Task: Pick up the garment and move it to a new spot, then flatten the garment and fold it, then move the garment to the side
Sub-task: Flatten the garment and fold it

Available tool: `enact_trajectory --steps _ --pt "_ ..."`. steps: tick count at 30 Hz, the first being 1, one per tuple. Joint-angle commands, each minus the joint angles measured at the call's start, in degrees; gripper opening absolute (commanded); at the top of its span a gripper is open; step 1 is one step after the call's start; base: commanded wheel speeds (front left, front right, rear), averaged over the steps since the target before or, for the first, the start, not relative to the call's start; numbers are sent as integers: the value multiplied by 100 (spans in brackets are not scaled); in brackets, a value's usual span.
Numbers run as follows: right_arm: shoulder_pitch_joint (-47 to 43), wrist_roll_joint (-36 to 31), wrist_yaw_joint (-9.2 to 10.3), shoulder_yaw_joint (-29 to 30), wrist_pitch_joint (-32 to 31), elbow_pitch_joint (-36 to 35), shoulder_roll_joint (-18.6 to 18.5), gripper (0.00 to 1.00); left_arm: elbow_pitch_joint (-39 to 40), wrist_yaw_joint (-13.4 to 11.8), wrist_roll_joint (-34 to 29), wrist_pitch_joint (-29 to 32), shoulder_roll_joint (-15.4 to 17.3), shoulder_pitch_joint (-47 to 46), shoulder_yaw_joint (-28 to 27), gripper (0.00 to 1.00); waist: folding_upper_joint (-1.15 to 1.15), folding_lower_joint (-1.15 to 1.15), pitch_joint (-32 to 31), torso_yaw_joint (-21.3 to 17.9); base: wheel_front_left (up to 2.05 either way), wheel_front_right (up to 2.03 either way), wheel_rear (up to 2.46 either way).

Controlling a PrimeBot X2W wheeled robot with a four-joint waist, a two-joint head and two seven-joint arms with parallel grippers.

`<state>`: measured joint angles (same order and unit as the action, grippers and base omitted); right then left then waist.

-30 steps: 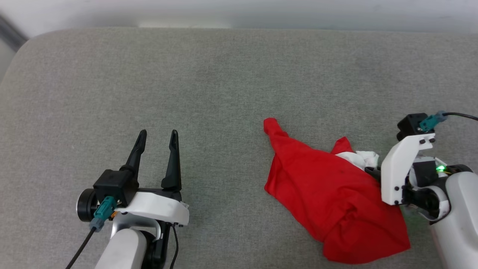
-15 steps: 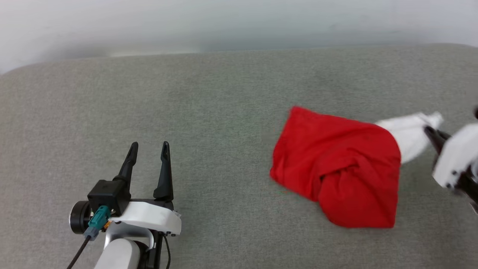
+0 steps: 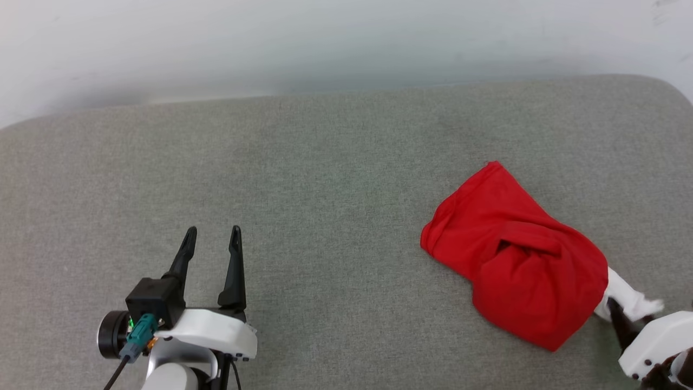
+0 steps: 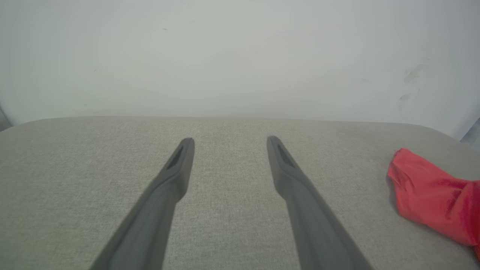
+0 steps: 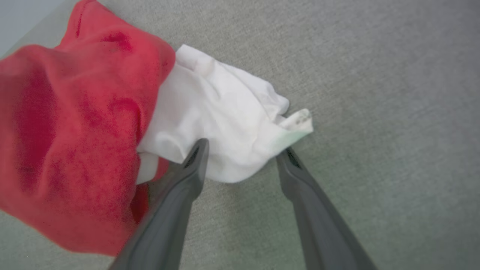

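- Head view: the shirt (image 3: 514,260) lies in a red lump on the right side of the gray surface (image 3: 325,189).
- A white sleeve (image 3: 625,295) sticks out of the lump on its near right side.
- The right claw (image 3: 628,317) is at the near right corner, just beside that sleeve. One dark finger (image 3: 618,325) points at it. From here I cannot tell if this claw is open.
- The left claw (image 3: 213,230) is at the near left, well apart from the shirt. Its two fingers are spread and empty.
- A pale wall (image 3: 325,43) stands behind the far edge of the surface.
- Left wrist view: the left claw (image 4: 230,140) is wide open, with gray surface (image 4: 75,168) showing between its fingers.
- The shirt (image 4: 431,198) lies off to the right, well apart from this claw.
- Right wrist view: the right claw (image 5: 244,148) is open, with its fingers spread wide.
- The sleeve (image 5: 217,112) lies crumpled on the surface (image 5: 375,75). Its near edge sits between the two fingertips.
- One fingertip (image 5: 198,150) touches the sleeve close to where white meets red. The other is just beside the sleeve's thin end.
- The claw is not squeezing the cloth.
- The red part of the shirt (image 5: 75,131) is bunched up with deep folds on the left of this view. It looks a bit blurry.
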<state>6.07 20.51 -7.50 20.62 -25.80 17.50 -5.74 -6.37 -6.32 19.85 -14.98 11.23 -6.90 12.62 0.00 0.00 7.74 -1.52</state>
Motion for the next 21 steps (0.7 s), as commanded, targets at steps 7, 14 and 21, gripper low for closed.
enact_trajectory --steps 7,14,21 --pt "-237 -184 2 -132 1590 -674 130 100 -1 -68 50 46 49 281 11 100 0 0 -354 -16 0 0 0" --pt "-309 -144 2 -416 1149 -1131 55 100 112 -129 75 114 111 439 18 100 0 0 -514 -41 0 0 0" --pt "383 166 1 -542 -625 -805 -587 100 258 -75 62 151 104 215 98 100 0 0 -195 92 0 0 0"
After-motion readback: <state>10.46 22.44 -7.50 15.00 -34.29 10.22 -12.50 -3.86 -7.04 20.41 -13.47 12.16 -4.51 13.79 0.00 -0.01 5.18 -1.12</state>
